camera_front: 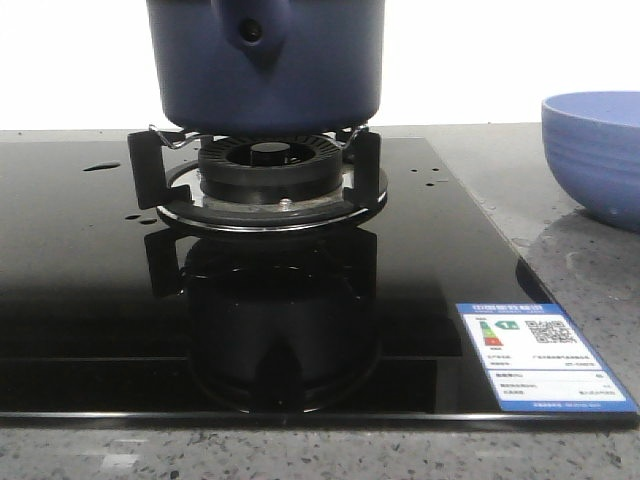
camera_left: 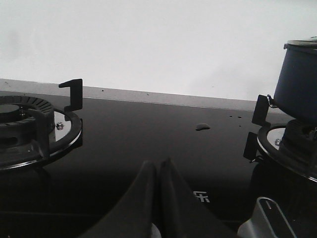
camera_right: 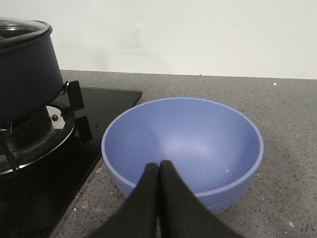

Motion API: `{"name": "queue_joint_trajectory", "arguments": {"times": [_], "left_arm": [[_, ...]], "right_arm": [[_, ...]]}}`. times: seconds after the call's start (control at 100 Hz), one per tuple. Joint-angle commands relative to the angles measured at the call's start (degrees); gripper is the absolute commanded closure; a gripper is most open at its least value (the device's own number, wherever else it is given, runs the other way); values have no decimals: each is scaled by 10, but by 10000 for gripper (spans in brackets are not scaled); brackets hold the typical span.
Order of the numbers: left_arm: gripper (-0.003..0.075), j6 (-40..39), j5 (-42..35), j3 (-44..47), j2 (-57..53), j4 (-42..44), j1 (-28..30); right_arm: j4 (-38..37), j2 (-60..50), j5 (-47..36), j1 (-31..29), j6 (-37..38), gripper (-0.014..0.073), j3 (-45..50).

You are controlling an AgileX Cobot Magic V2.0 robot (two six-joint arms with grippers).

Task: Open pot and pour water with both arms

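The dark navy pot [camera_front: 265,65] stands on the burner grate [camera_front: 260,175], its stub handle socket with a round hole facing me. It also shows in the left wrist view [camera_left: 297,82] and in the right wrist view [camera_right: 25,74], with a glass lid [camera_right: 22,29] on it. Water shows as small drops and a thin puddle [camera_left: 202,127] on the black hob [camera_front: 100,165]. My left gripper [camera_left: 158,166] is shut and empty above the hob, left of the pot. My right gripper [camera_right: 159,168] is shut and empty in front of the light blue bowl [camera_right: 183,144].
The light blue ribbed bowl [camera_front: 595,155] stands on the grey stone counter [camera_front: 580,290] right of the hob. A second burner [camera_left: 29,129] lies at the hob's left. A label sticker [camera_front: 540,355] sits on the hob's front right corner. A white wall is behind.
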Motion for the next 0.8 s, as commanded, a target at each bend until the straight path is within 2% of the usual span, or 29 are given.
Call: {"name": "queue_joint_trajectory", "arguments": {"times": [0.0, 0.06, 0.16, 0.22, 0.3, 0.57, 0.79], "left_arm": [[739, -8, -44, 19, -16, -3, 0], [739, -8, -44, 19, -16, -3, 0], [739, -8, -44, 19, -16, -3, 0], [739, -8, -44, 19, -16, -3, 0], [739, -8, -44, 19, -16, -3, 0], [739, -8, -44, 19, -16, -3, 0], [739, -8, -44, 19, -16, -3, 0]], "right_arm": [[-30, -2, -41, -3, 6, 650, -16], [-88, -13, -42, -11, 92, 650, -13], [-316, -39, -53, -42, 312, 650, 9], [-392, -59, -54, -61, 393, 650, 27], [-403, -93, -58, -82, 397, 650, 60], [-422, -240, -58, -84, 397, 650, 165], [-422, -237, -10, -85, 398, 650, 165]]}}
